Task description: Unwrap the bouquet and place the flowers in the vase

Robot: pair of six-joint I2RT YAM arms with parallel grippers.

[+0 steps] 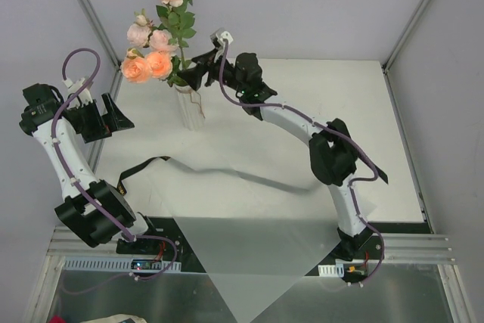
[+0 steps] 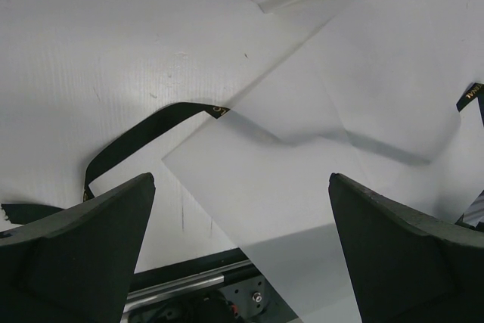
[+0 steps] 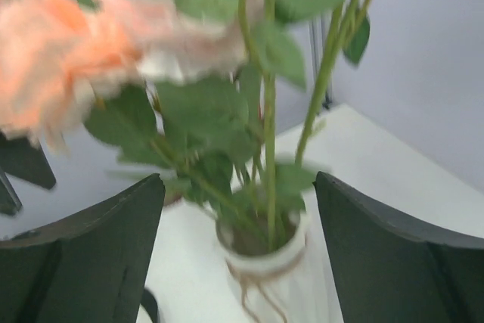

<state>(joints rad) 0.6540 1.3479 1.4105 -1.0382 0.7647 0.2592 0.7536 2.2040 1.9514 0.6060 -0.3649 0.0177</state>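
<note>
**Flowers in the vase, both my grippers open**

The flowers (image 1: 160,20) stand upright in the vase (image 1: 187,107) left of centre on the table (image 1: 340,111). They have round peach-orange and pale pink blooms on thin green stems, with green leaves crowding the round mouth. The vase is small, whitish and ribbed. My right gripper (image 3: 238,187) sits just beside the stems near that mouth, fingers apart. My left gripper (image 2: 242,183) hangs with fingers spread wide over the flat white paper (image 1: 249,247) and the black ribbon (image 2: 144,130).
</note>
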